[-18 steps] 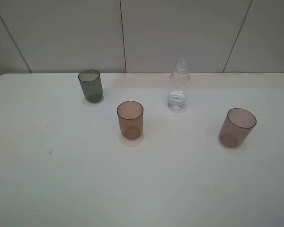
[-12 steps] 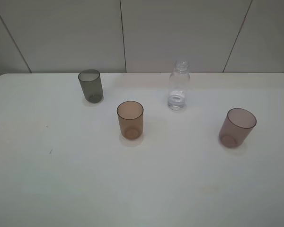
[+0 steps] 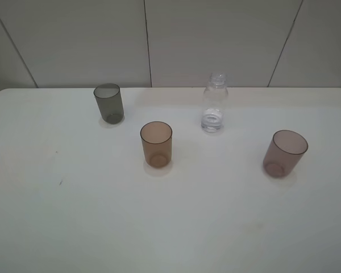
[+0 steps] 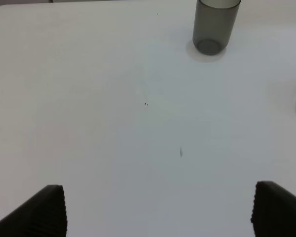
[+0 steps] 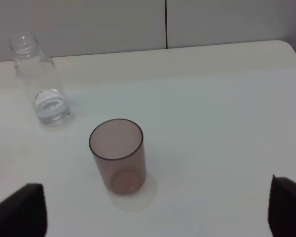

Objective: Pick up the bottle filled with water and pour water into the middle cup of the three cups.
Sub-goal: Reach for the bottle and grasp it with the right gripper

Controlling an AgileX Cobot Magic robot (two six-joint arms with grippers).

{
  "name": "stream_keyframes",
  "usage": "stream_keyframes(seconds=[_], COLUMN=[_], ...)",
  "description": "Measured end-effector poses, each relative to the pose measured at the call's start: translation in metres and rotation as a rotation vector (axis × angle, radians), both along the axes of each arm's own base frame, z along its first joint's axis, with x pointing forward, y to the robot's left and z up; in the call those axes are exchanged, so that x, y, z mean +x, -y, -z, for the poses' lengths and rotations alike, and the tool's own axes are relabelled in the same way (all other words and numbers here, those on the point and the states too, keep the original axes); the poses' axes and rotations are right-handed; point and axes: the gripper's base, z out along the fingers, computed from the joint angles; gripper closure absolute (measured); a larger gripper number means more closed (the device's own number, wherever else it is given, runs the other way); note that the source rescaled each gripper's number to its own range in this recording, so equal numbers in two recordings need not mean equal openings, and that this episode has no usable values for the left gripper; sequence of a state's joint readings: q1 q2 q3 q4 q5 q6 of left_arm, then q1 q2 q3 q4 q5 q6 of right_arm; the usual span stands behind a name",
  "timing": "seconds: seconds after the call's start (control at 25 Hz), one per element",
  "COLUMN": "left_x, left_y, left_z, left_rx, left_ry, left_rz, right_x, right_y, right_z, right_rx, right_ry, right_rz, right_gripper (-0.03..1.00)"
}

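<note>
Bottle [image 3: 215, 105] stands upright and uncapped on the white desk [image 3: 159, 227], toward the back edge near the pale panelled wall [image 3: 74, 40], well apart from all of the three cups. The exterior high view alone takes in the whole set. The smoky grey cup [image 3: 108, 103] is at the back left. The middle cup [image 3: 156, 145], amber-brown, stands nearer the front, between the grey cup and the bottle. The pinkish-mauve cup [image 3: 284, 153] is off to the right.

Each wrist view shows only part of this. The left wrist camera catches the grey cup [image 4: 214, 24] and a sliver of the amber-brown cup on bare desk, with a few small dark specks on the surface. The right wrist camera shows the pinkish-mauve cup [image 5: 118, 158] close by. It also shows the bottle [image 5: 42, 84] farther off, clearly enough to make out the threaded neck and a shallow pool of water low in the body.

The jaws appear only in the wrist views. The left jaws are released, their two dark tips spread wide with only desk between them. The right jaws are likewise spread wide and released, gripping nothing, and the pinkish-mauve cup stands beyond them, untouched.
</note>
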State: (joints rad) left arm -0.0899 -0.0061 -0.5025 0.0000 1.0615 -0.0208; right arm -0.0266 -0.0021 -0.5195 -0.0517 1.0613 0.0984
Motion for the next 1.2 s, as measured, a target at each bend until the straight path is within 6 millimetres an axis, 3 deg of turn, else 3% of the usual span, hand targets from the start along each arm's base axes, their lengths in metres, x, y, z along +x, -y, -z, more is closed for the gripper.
stream_keyframes(seconds=[0.72,0.84,1.0,1.2], left_x=[0.0,0.0,0.0,0.0], left_y=[0.0,0.0,0.0,0.0], left_z=[0.0,0.0,0.0,0.0], left_rx=[0.0,0.0,0.0,0.0], left_ry=[0.0,0.0,0.0,0.0], left_rz=[0.0,0.0,0.0,0.0], right_x=[0.006,0.027,0.068,0.14], right_y=[-0.001,-0.004,-0.007,-0.015], right_z=[0.0,-0.002,-0.024,-0.036], right_rx=[0.008,0.053,0.111,0.201], right_ry=[-0.035,-0.154,-0.216,-0.233], right_rz=[-0.007,-0.032,-0.054,-0.092], right_gripper=[0.05,0.05,0.05,0.05])
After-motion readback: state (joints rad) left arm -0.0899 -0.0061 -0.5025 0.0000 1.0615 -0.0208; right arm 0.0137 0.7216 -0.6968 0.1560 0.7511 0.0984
